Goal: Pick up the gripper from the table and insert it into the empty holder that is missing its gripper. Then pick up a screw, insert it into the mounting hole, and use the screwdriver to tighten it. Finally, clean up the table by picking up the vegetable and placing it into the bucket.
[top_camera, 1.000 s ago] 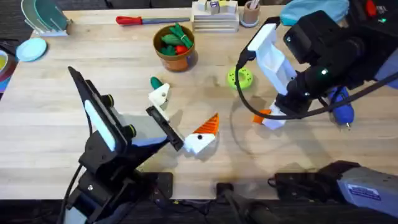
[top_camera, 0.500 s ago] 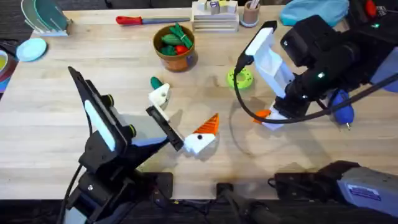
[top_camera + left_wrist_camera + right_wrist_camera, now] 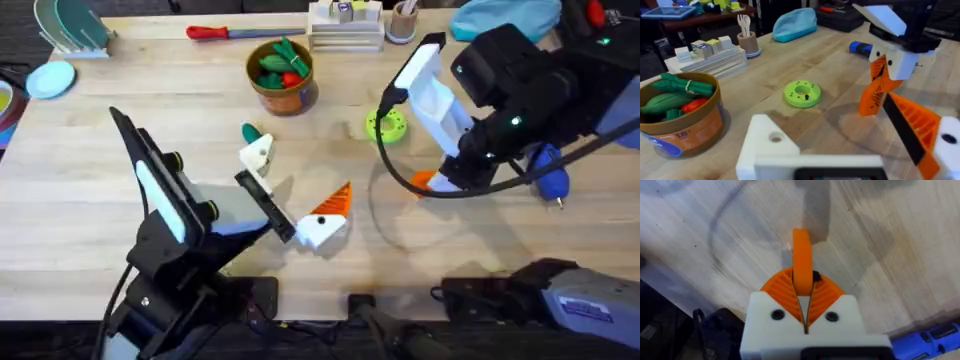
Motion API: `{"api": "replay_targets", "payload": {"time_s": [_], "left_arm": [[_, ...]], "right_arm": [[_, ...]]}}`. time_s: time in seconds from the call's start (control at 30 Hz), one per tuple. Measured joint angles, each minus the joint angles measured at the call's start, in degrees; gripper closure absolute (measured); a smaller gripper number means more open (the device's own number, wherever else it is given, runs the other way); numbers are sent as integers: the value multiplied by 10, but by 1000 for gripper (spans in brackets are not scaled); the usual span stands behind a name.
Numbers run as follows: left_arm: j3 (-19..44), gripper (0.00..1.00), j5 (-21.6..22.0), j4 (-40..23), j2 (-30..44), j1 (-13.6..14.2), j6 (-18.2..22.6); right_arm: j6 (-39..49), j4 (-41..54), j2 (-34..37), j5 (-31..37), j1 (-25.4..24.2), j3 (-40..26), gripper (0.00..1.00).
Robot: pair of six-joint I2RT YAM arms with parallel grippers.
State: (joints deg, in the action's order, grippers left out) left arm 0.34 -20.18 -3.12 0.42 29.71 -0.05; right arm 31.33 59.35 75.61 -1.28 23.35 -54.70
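My right gripper (image 3: 437,186) is shut on the small orange gripper piece (image 3: 421,180), held just above the table right of centre. In the right wrist view the piece (image 3: 801,262) sticks out from between the orange pads. My left gripper (image 3: 302,172) stands open at the table's middle. One of its fingers is the bare white holder (image 3: 258,152), whose mounting hole (image 3: 775,136) shows in the left wrist view. The other finger carries an orange ribbed pad (image 3: 912,125). The dark green vegetable (image 3: 250,132) lies beside the holder. The bucket (image 3: 281,92) stands farther back. The blue screwdriver (image 3: 549,170) lies at the right.
A green ring-shaped disc (image 3: 386,126) lies between the bucket and the right arm. At the back edge are a red-handled screwdriver (image 3: 225,32), a block stand (image 3: 345,25) and a beige cup (image 3: 403,22). The bucket holds toy vegetables. A blue pouch (image 3: 795,23) sits far back.
My right gripper has closed on the orange piece. The left arm has not moved.
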Motion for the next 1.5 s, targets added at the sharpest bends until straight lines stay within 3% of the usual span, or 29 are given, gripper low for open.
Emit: {"api": "replay_targets", "payload": {"time_s": [0.23, 0.6, 0.87, 1.2, 1.5], "left_arm": [[0, 7, 0, 0, 0, 0, 0], [0, 7, 0, 0, 0, 0, 0], [0, 8, 0, 0, 0, 0, 0], [0, 7, 0, 0, 0, 0, 0], [0, 9, 0, 0, 0, 0, 0]], "right_arm": [[-50, -8, 0, -28, 0, -43, 988], [-268, -259, 13, -282, 0, -71, 991], [-442, -309, 94, -419, 0, -71, 992], [-489, -368, 194, -654, 0, -71, 992], [-494, -374, 196, -722, 0, -71, 992]]}}
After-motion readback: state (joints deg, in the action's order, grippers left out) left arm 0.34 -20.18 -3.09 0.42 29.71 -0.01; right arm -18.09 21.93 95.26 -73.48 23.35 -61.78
